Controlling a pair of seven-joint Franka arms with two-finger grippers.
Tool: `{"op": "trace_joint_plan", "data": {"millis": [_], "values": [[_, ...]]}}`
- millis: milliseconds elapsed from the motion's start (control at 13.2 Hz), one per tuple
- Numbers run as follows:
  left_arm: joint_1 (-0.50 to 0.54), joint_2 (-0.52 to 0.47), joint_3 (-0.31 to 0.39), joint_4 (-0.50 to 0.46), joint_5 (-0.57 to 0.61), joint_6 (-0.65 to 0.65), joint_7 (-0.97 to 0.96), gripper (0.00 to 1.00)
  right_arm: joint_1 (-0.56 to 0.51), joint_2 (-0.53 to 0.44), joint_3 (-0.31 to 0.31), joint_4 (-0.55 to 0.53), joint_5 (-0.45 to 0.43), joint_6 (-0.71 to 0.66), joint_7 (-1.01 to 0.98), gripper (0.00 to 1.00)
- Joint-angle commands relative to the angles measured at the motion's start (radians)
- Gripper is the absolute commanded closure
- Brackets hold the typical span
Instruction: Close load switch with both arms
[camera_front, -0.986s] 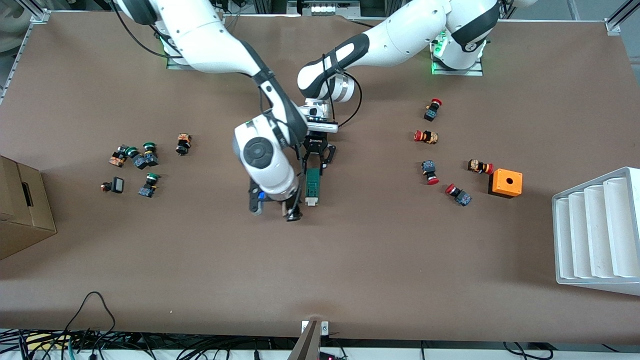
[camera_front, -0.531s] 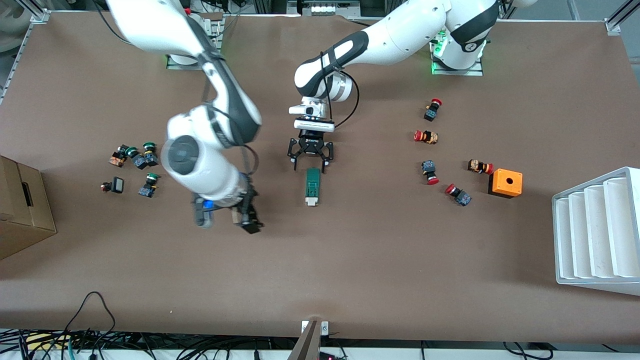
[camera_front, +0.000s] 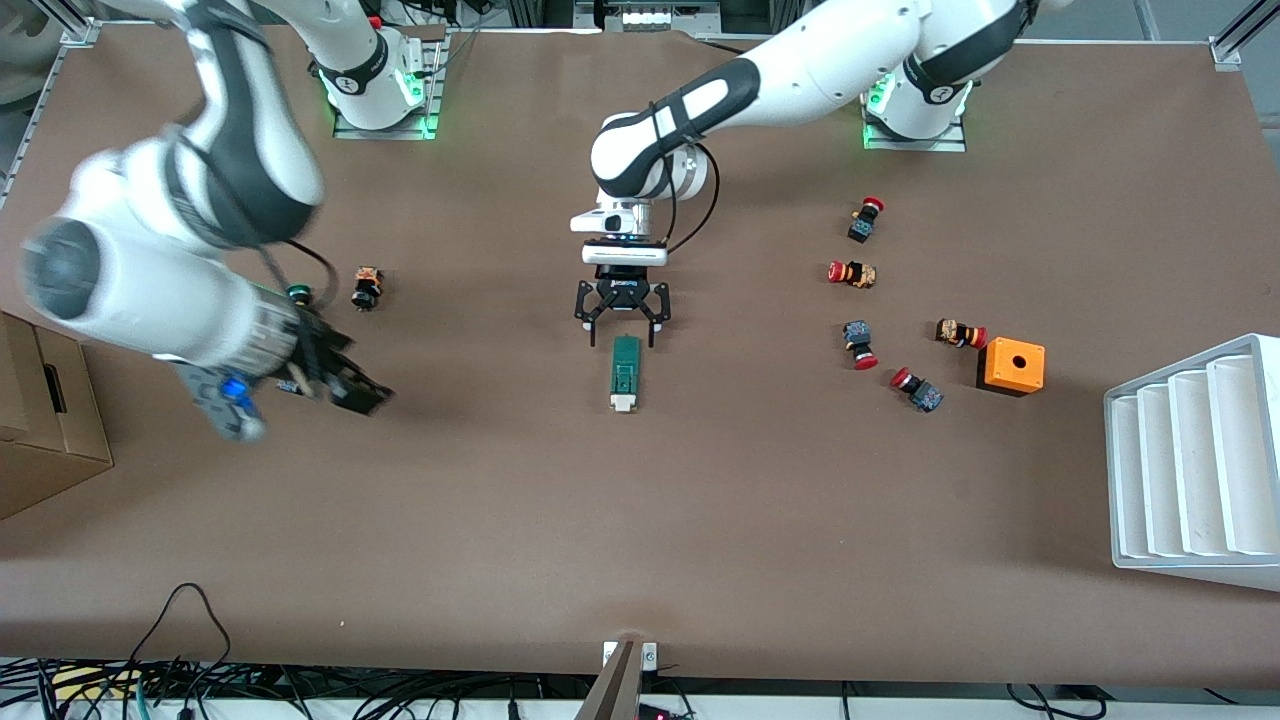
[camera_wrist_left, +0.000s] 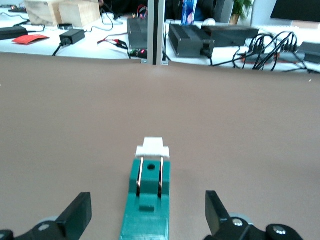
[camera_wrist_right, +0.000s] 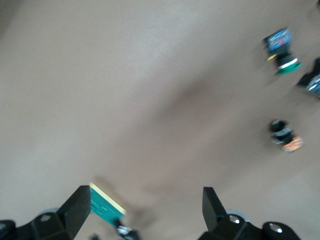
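The load switch (camera_front: 625, 374) lies flat at the centre of the front view on the brown table (camera_front: 700, 520), its long green body running up and down the frame and its white tab (camera_front: 623, 404) at the lower end. Nothing is touching it.

The left end effector (camera_front: 621, 325) sits just above the switch's upper end in the front view, fingers spread wide and holding nothing. In the left wrist view the two fingers (camera_wrist_left: 76, 215) stand well apart on either side of the green body, clear of it. The right end effector (camera_front: 340, 385) is at the left of the front view, well apart from the switch, near the cluster of green-capped buttons (camera_front: 297, 293). It is blurred there, but the right wrist view shows its fingers open and empty.

The switch looks like a small, rigid moulded plastic part: light, stiff, probably fairly smooth-sided, so it would likely skid on the table if pushed from one end without being braced. The long green flanks offer the best hold, a pinch across the narrow width. The white tab and the two thin copper-coloured bars (camera_wrist_left: 150, 174) on top seem the delicate parts, and I would keep squeezing force off them. Whether the tab is fully seated I cannot tell.
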Motion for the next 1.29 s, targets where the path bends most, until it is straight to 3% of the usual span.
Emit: {"op": "trace_joint_plan", "data": {"millis": [0, 152, 379, 759, 1214], "values": [[0.180, -0.023, -0.161, -0.013, -0.122, 0.024, 0.233, 0.00, -0.097, -0.151, 0.048, -0.135, -0.047, -0.039, -0.245, 0.01], [0.278, -0.025, -0.247, -0.010, -0.211, 0.016, 0.379, 0.00, -0.189, -0.228, 0.105, -0.184, -0.122, -0.073, -0.411, 0.01], [0.352, -0.025, -0.332, 0.086, -0.418, -0.077, 0.647, 0.00, -0.322, -0.307, 0.200, -0.246, -0.207, -0.073, -0.662, 0.01], [0.327, -0.023, -0.341, 0.442, -0.762, -0.419, 1.089, 0.00, -0.327, -0.285, 0.200, -0.220, -0.276, -0.069, -0.767, 0.01], [0.415, -0.023, -0.346, 0.690, -0.975, -0.708, 1.381, 0.00, -0.329, -0.198, 0.199, -0.128, -0.299, -0.061, -0.867, 0.01]]}}
